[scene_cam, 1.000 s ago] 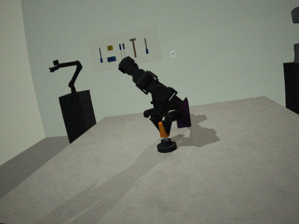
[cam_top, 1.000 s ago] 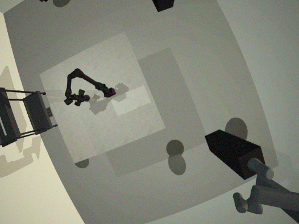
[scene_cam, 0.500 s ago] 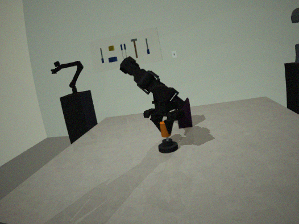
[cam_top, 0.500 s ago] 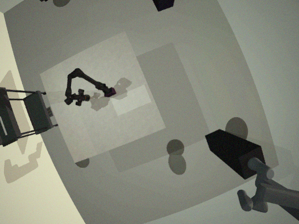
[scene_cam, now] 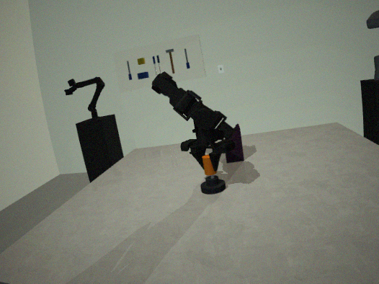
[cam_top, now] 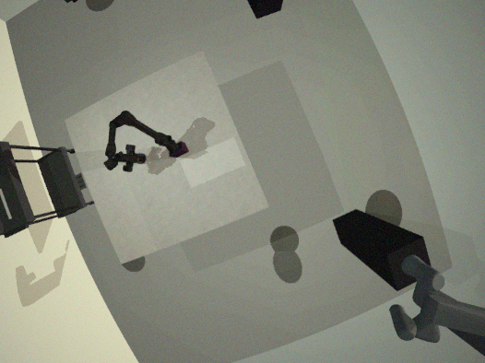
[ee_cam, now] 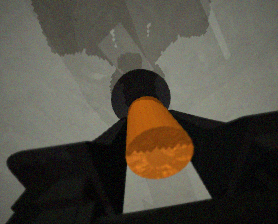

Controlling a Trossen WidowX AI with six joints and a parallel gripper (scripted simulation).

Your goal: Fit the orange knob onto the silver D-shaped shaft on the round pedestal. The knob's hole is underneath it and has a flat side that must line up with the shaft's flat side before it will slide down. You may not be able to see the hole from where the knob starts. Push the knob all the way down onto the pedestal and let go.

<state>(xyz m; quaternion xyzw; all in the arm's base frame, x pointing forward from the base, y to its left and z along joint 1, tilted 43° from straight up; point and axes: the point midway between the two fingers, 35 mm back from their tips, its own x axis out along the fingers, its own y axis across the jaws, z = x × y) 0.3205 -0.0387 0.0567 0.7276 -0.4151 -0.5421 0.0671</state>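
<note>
The orange knob (scene_cam: 209, 165) (ee_cam: 155, 137) is held just above the round dark pedestal (scene_cam: 213, 187) (ee_cam: 121, 97). A short bit of the silver shaft (scene_cam: 212, 176) shows between the knob's lower end and the pedestal in the exterior view, so the knob is not down on the pedestal. My gripper (scene_cam: 210, 168) (ee_cam: 147, 117) is shut on the knob, with one finger on each side. The knob's hole, the shaft's flat side and how the two line up are hidden. In the top view the gripper is small and dark, over the pale table.
A dark purple block (scene_cam: 235, 145) (cam_top: 180, 149) stands on the table (scene_cam: 252, 225) (cam_top: 152, 218), behind the gripper in the exterior view. Another arm on a black stand (scene_cam: 99, 143) is farther back. A tool board (scene_cam: 194, 41) hangs on the wall.
</note>
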